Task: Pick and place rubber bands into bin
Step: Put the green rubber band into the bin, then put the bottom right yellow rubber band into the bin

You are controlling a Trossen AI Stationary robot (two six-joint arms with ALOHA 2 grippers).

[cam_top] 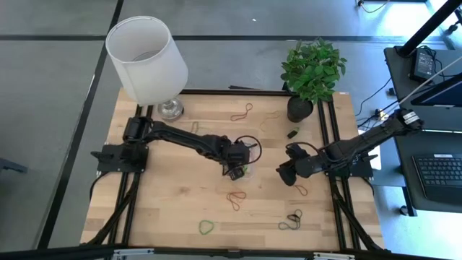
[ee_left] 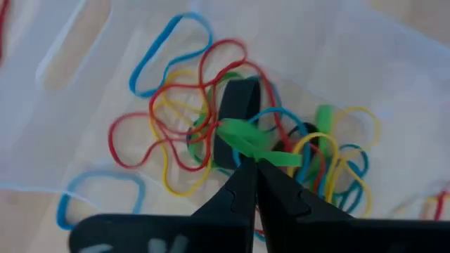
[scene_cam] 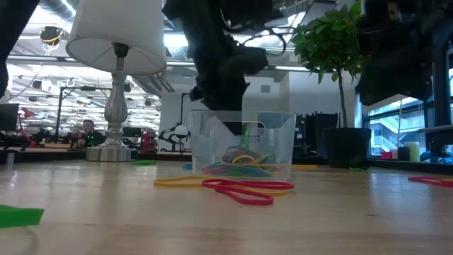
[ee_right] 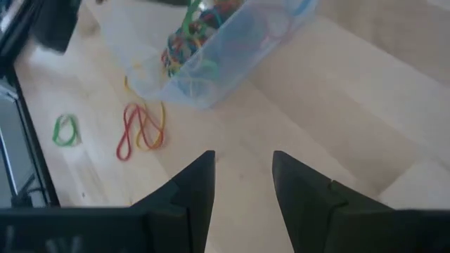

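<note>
The bin (cam_top: 244,175) is a clear tray near the table's middle. It holds a pile of rubber bands (ee_left: 183,140) in red, yellow, blue and green, which also shows in the low view (scene_cam: 241,161). My left gripper (ee_left: 250,166) points down into the bin (scene_cam: 283,138), shut on a green band (ee_left: 242,135). My right gripper (ee_right: 242,176) is open and hovers over bare wood to the right of the bin (ee_right: 232,49), touching nothing. Loose bands lie flat on the table: a red and yellow pair (cam_top: 236,198), a green one (cam_top: 206,227) and dark ones (cam_top: 292,220). My left gripper pinches the green band between its two shut fingertips, at a bunched fold (ee_left: 261,156). The fingers come from above, pointing down into the bin. The band sticks out past the fingertips over the pile; I cannot tell whether it touches the bands below.
A white lamp (cam_top: 148,58) stands at the far left corner and a potted plant (cam_top: 312,72) at the far right. A small black block (cam_top: 293,133) lies near the plant. More bands lie toward the far edge (cam_top: 242,112). Open wood shows on the near left side.
</note>
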